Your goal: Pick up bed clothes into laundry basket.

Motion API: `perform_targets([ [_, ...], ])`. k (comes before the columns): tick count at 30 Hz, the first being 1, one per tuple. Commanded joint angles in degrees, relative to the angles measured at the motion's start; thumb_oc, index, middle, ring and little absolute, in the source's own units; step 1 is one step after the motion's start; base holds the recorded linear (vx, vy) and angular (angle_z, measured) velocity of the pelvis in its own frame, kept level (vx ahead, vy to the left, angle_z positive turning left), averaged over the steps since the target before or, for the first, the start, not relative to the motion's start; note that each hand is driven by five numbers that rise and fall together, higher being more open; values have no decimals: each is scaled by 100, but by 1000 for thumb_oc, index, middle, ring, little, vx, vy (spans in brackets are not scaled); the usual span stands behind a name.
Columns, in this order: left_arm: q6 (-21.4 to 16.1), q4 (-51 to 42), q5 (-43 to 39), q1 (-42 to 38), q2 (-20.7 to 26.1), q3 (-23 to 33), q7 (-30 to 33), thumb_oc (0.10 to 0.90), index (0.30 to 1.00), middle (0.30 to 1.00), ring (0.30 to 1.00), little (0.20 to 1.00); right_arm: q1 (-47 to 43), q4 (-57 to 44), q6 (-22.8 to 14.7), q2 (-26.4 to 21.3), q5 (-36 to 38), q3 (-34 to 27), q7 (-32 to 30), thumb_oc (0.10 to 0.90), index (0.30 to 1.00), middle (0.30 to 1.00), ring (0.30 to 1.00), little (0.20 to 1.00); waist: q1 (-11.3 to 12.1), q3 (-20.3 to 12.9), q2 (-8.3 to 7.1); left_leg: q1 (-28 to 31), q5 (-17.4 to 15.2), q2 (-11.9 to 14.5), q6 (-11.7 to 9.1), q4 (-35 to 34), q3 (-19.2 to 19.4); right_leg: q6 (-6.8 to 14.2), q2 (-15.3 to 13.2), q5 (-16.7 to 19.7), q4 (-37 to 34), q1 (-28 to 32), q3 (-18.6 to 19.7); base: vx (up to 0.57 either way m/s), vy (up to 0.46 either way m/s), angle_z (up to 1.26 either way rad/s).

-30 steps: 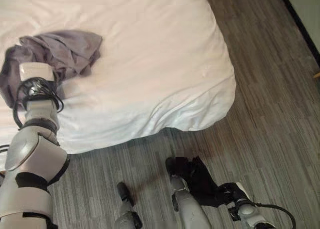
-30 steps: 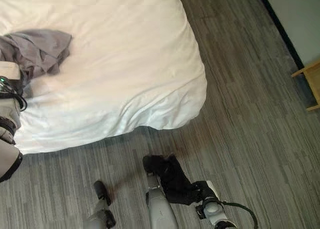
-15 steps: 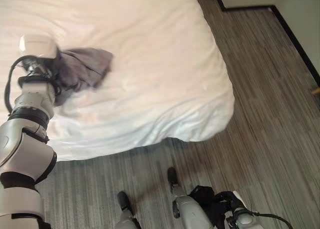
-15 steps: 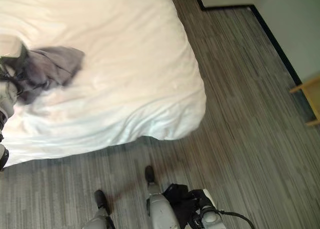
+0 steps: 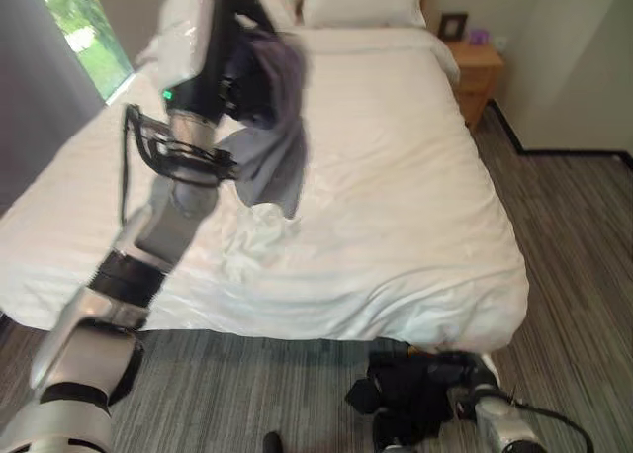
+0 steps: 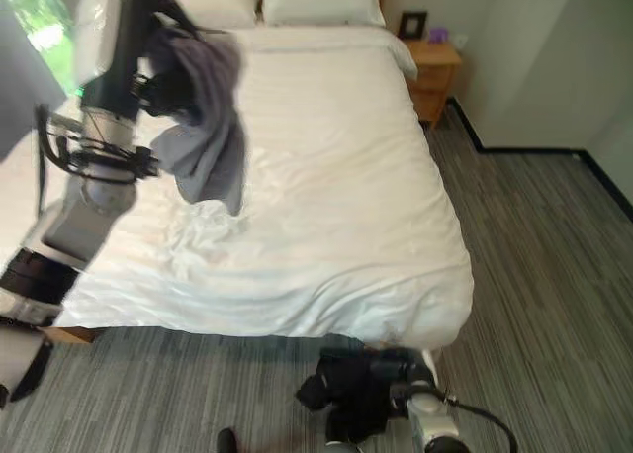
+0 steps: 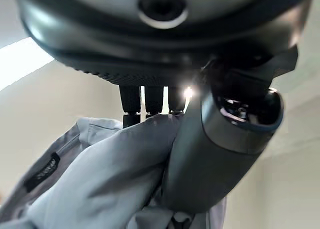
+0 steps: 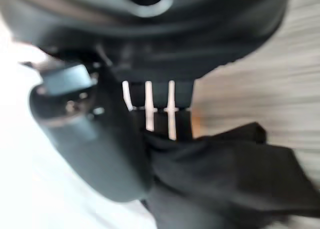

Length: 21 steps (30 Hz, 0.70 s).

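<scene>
left hand (image 5: 237,72): raised over the bed (image 5: 396,206), my fingers and thumb pinch the grey garment (image 5: 272,141), which hangs clear of the sheet | right hand (image 8: 100,139): low, by the bed's foot above the floor (image 6: 534,275), clutching the black garment (image 6: 351,394)

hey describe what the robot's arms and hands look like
The left arm is silver-grey with black bands at the joints, black cables looping beside the wrist, and a small green light. Both the left hand and the right hand are dark with thick, rounded thumbs.
</scene>
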Motion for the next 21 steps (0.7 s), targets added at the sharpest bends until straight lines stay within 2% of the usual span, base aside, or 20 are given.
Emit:
perform_targets([
  [1,-656,-158,-433,-72,-612,-21,-319,400,300,300,300,300,-1732,-53,-449,-1325,-140,103,-580,400,300,300,300,300,450,16,-289,-387,-943,-269,125,1055,-753,284,-210,-1054,30,371,193,-156,-22,-12],
  [2,-717,-193,-586,44,-831,-126,-364,400,300,300,300,300,-2007,131,-429,-1659,-74,106,-579,400,300,300,300,300,501,74,-369,-476,-1113,-489,124,1449,-1049,302,-244,-970,30,346,213,-167,9,-4],
  [3,-693,-108,-535,89,-1040,-262,-427,400,300,300,300,300,-2152,312,-389,-1800,-105,202,-523,400,300,300,300,300,545,111,-448,-518,-1207,-703,143,1740,-1320,316,-294,-886,30,273,249,-185,119,3],
  [4,-743,-139,-520,239,-1475,-557,-509,400,300,300,300,300,-2608,465,-287,-2061,-405,491,-464,400,300,300,300,300,525,212,-517,-501,-1522,-897,205,2245,-1589,346,-336,-809,30,254,260,-150,177,-2],
  [5,-790,-226,-586,347,-1576,-688,-547,400,300,300,300,300,-2743,403,-278,-2206,-372,493,-432,400,300,300,300,300,455,210,-536,-388,-1613,-871,233,2089,-1567,361,-330,-799,30,231,255,-105,273,-17],
  [6,-803,-347,-532,374,-1708,-979,-742,400,300,300,300,300,-2907,258,-319,-2621,-350,320,-565,400,300,300,300,300,313,212,-576,-131,-1656,-796,345,1521,-1447,396,-357,-739,30,173,158,-74,208,-15],
  [7,-837,-346,-507,380,-1713,-1073,-789,400,300,300,300,300,-3084,164,-314,-2896,-338,290,-628,400,300,300,300,300,231,196,-639,-118,-1574,-756,376,1295,-1382,433,-399,-667,30,100,92,-61,143,-18],
  [8,-840,-341,-506,374,-1719,-1068,-788,400,300,300,300,300,-3097,170,-314,-2903,-335,300,-626,400,300,300,300,300,221,189,-638,-111,-1547,-759,376,1251,-1389,433,-405,-667,30,92,84,-61,93,3],
  [9,-834,-260,-505,321,-1766,-1220,-811,400,300,300,300,300,-3481,121,-292,-3209,-536,496,-752,400,300,300,300,300,90,160,-696,-45,-1451,-754,399,971,-1366,471,-432,-592,30,12,66,-67,192,-1],
  [10,-892,-101,-514,96,-1894,-1444,-756,400,300,300,300,300,-4448,309,-182,-3565,-891,1016,-948,400,300,300,300,300,2,113,-785,96,-1314,-727,431,457,-1276,598,-477,-396,30,-139,45,-109,228,6],
  [12,-873,150,-585,-192,-2061,-1647,-638,400,300,300,300,300,-5248,531,-41,-3713,-1109,1605,-992,400,300,300,300,300,-2,98,-884,155,-1175,-725,408,168,-1129,756,-501,-259,30,-273,-18,-150,150,-16],
  [14,-869,383,-669,-319,-2179,-1716,-579,400,300,300,300,300,-5616,585,4,-3897,-1303,2045,-970,400,300,300,300,300,-32,108,-880,200,-1103,-691,399,-8,-854,885,-546,-98,30,-402,-150,-145,51,-45],
  [15,-829,447,-690,-353,-2135,-1762,-536,400,300,300,300,300,-5747,529,2,-4013,-1329,2119,-976,400,300,300,300,300,-46,116,-874,212,-1149,-629,395,-8,-735,925,-571,-59,30,-428,-321,-72,-6,-66],
  [16,-836,464,-691,-373,-2151,-1747,-530,400,300,300,300,300,-5806,549,-1,-4018,-1323,2170,-971,400,300,300,300,300,-27,134,-843,229,-1165,-611,390,-8,-711,921,-549,-58,30,-423,-303,-199,-13,-90],
  [17,-728,532,-587,-391,-2044,-1644,-527,400,300,300,300,300,-5530,54,-102,-3964,-1354,1902,-1117,400,300,300,300,300,-43,197,-753,230,-1157,-486,418,-8,-304,874,-690,-193,70,-346,-1026,-208,16,-103],
  [18,-702,506,-572,-345,-1948,-1581,-542,400,300,300,300,300,-5511,-195,-174,-3894,-1332,1816,-1176,400,300,300,300,300,-46,192,-722,265,-1149,-438,421,-8,-63,804,-720,-278,166,-249,-1343,-343,-2,-131],
  [19,-630,378,-590,-173,-1742,-1409,-623,400,300,300,300,300,-5430,-727,-245,-3565,-1406,1622,-1348,400,300,300,300,300,-52,191,-711,333,-1070,-368,482,15,449,692,-837,-434,523,-135,-1728,-187,0,-122],
  [20,-625,365,-592,-162,-1723,-1408,-629,400,300,300,300,300,-5403,-748,-233,-3551,-1417,1596,-1354,400,300,300,300,300,-43,189,-737,331,-1045,-385,488,4,468,684,-853,-428,539,-160,-1707,-177,-28,-177],
  [21,-615,226,-582,-64,-1572,-1291,-685,400,300,300,300,300,-5417,-994,-264,-3378,-1495,1551,-1377,400,300,300,300,300,-45,153,-723,363,-1057,-353,514,31,713,672,-915,-480,673,-87,-1794,-45,-6,-156],
])
